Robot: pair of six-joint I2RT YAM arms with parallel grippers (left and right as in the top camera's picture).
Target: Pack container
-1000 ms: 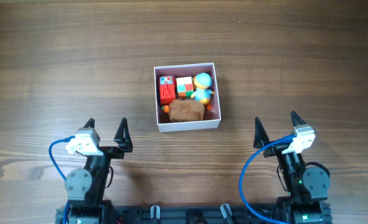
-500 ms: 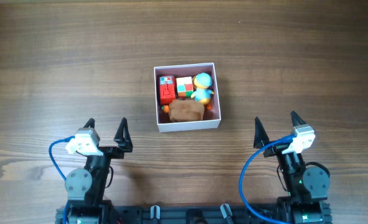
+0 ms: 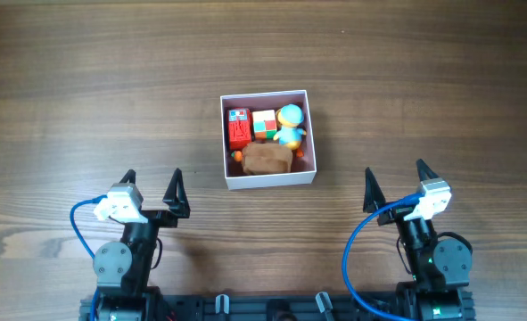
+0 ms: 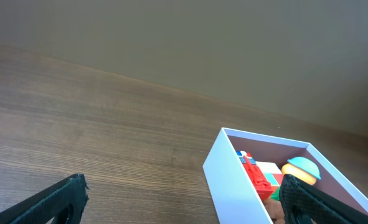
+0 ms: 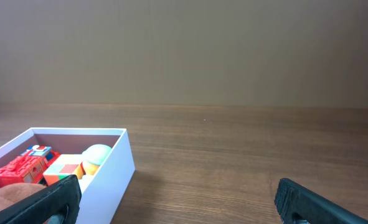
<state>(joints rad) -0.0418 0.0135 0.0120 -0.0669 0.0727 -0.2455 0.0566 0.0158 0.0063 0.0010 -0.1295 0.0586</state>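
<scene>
**Container looks packed, with both arms clear of it**

The container (image 3: pixel 269 183) sits on the wooden table (image 3: pixel 85 80) just above the middle of the overhead frame, open side up. Four toys lie inside it. A red block toy (image 3: pixel 238 127), a coloured cube (image 3: pixel 264 123) and a small figure with a blue cap (image 3: pixel 290 125) line the upper half. A brown lump (image 3: pixel 266 159) fills the lower half, with small orange bits showing at either end of it. No loose toy shows on the table in any view, so the packing seems done. No lid is in view either, so I judge that nothing is left but to finish.

The left gripper (image 3: pixel 152 178) is at the lower left of the overhead frame and the right gripper (image 3: pixel 394 169) is at the lower right. Both are well apart from the container and point up the frame towards it. Each has its fingers spread wide and carries nothing — the wrist views show only bare fingertips at the bottom corners. The arms are folded low over their bases at the bottom edge. Neither one reaches over the container.
</scene>
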